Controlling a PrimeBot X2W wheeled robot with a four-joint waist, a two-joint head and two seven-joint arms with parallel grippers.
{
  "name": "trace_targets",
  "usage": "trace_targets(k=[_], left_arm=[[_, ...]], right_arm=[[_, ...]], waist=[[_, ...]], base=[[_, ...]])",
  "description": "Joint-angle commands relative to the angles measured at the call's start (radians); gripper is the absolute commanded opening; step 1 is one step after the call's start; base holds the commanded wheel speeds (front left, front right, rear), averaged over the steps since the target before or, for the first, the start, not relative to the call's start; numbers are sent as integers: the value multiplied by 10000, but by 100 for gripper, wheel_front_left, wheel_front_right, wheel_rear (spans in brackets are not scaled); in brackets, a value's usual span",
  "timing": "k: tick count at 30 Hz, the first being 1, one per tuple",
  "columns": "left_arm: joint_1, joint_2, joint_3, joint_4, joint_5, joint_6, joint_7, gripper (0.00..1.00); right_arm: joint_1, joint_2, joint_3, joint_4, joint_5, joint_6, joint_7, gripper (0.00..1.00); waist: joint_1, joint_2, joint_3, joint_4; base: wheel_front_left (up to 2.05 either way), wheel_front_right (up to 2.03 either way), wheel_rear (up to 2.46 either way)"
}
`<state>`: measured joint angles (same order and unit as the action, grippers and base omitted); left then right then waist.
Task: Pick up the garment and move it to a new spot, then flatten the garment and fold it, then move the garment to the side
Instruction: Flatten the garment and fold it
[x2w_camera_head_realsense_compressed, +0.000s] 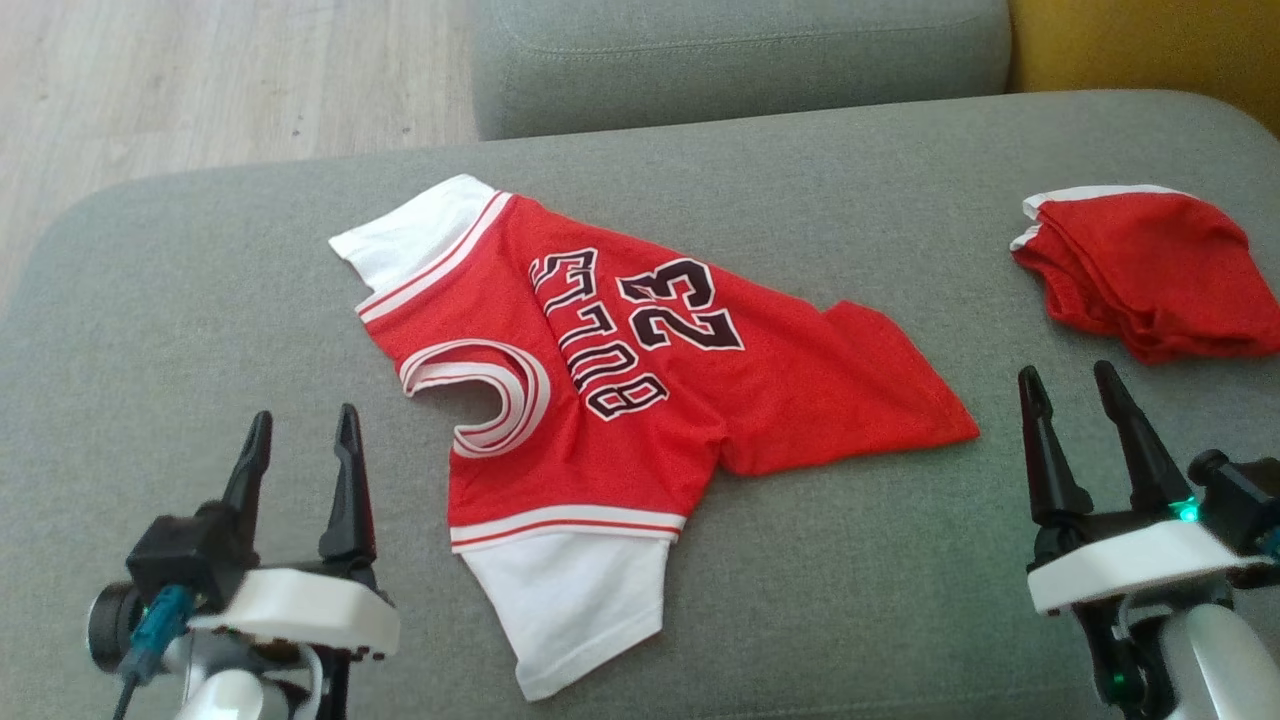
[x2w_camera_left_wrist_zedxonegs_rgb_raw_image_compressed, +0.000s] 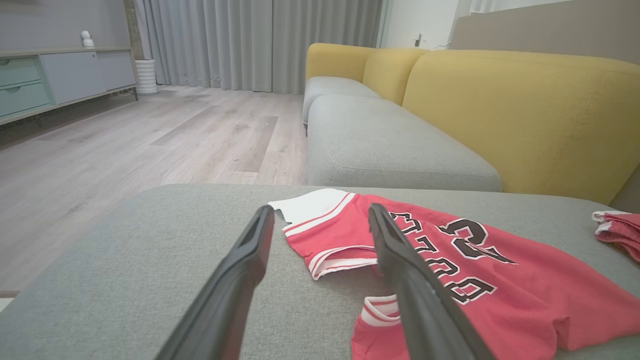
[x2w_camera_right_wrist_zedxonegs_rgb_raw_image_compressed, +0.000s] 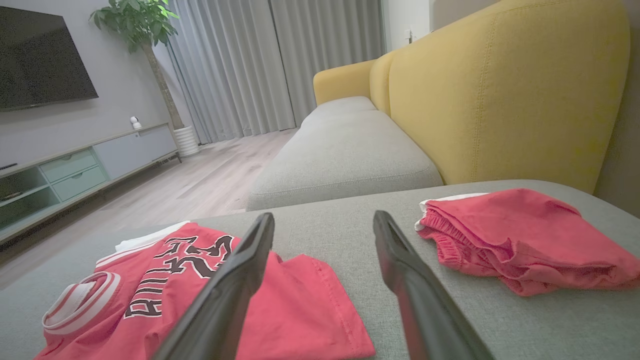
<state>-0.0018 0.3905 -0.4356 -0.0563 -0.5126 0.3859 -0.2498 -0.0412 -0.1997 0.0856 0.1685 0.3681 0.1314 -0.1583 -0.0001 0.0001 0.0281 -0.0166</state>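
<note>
The red jersey (x2w_camera_head_realsense_compressed: 640, 370) lay face up in the middle of the grey sofa cushion (x2w_camera_head_realsense_compressed: 200, 300), its collar toward the robot's left and both white sleeves spread out, one pointing away and one toward the robot. Its lower body slanted off to the right, where the hem end looked doubled over rather than flat. A second red garment (x2w_camera_head_realsense_compressed: 1150, 275), bunched and already folded, sat well apart at the far right. The left claw (x2w_camera_head_realsense_compressed: 305, 416) hovered near the collar with its fingers parted and empty; the right claw (x2w_camera_head_realsense_compressed: 1067, 372) hung just beyond the hem corner, equally wide and holding nothing. By my reading the flattening step was in hand, with no fold yet made. The next move probably called for each claw to come down on an end of the cloth, the left by the collar, the right at the hem corner, pinching a single layer and drawing the ends apart to smooth that doubled section.
</note>
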Motion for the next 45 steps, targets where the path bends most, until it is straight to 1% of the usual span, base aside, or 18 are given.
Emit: trace_targets(k=[1, 6, 11, 13, 14, 16, 21, 24, 26, 28, 32, 34, 39, 45], left_arm=[[-467, 58, 539, -210, 160, -72, -119, 100], [-398, -335, 836, -19, 461, -411, -119, 100], [-307, -596, 1050, 110, 689, -677, -120, 100], [-229, -699, 976, 238, 582, -821, -79, 100], [-201, -763, 867, 316, 428, -937, 120, 100], [-203, -843, 556, 511, 35, -1221, 929, 100], [-345, -637, -306, 757, -667, -1840, 3437, 100], [-354, -598, -658, 607, -1061, -2000, 4617, 100], [-370, -587, -810, 438, -1218, -2008, 5152, 100], [-415, -660, -924, 330, -1378, -2053, 5466, 100], [-479, -801, -1326, 608, -1608, -2133, 6251, 100], [-526, -890, -1474, 813, -1714, -2200, 6499, 100], [-693, -1166, -1661, 1296, -1970, -2455, 6673, 100], [-959, -1354, -1744, 1727, -2045, -2637, 6644, 100]], right_arm=[[-246, -198, 178, -306, 3, -7, -88, 100], [-279, -247, 204, -238, -24, -7, -5, 100], [-286, -294, 225, -166, -42, -7, 202, 100], [-327, -327, 240, -97, -2, -7, 423, 100], [-375, -370, 291, -30, 52, -7, 654, 100], [-555, -590, 506, 121, 109, -7, 1229, 100], [-1375, -850, 328, 966, 465, -7, 2918, 100], [-1989, -890, 120, 1679, 567, -7, 3886, 100], [-2354, -838, -19, 2249, 661, -7, 4445, 100], [-2626, -832, 29, 2831, 680, -7, 5029, 100], [-2914, -785, 251, 3750, 871, -7, 5989, 100], [-3017, -739, 372, 3916, 987, -7, 6080, 100], [-3184, -644, 683, 4219, 1180, -7, 5917, 100], [-3419, -620, 998, 4618, 1439, -7, 5749, 100]], waist=[[1, -1, 18, -8], [1, -1, 13, -33], [1, -1, 11, -49], [1, -1, 71, -33], [1, -1, 135, -9], [1, -1, 277, 67], [1, -1, 609, 315], [1, -1, 787, 490], [1, -1, 880, 618], [1, -1, 964, 755], [1, -1, 1063, 951], [1, -1, 1118, 969], [1, -1, 1254, 894], [1, -1, 1387, 823]], base=[[0, 0, 0], [0, 0, 0], [0, 0, 0], [0, 0, 0], [0, 0, 0], [0, 0, 0], [0, 0, 0], [0, 0, 0], [0, 0, 0], [0, 0, 0], [0, 0, 0], [0, 0, 0], [0, 0, 0], [0, 0, 0]])
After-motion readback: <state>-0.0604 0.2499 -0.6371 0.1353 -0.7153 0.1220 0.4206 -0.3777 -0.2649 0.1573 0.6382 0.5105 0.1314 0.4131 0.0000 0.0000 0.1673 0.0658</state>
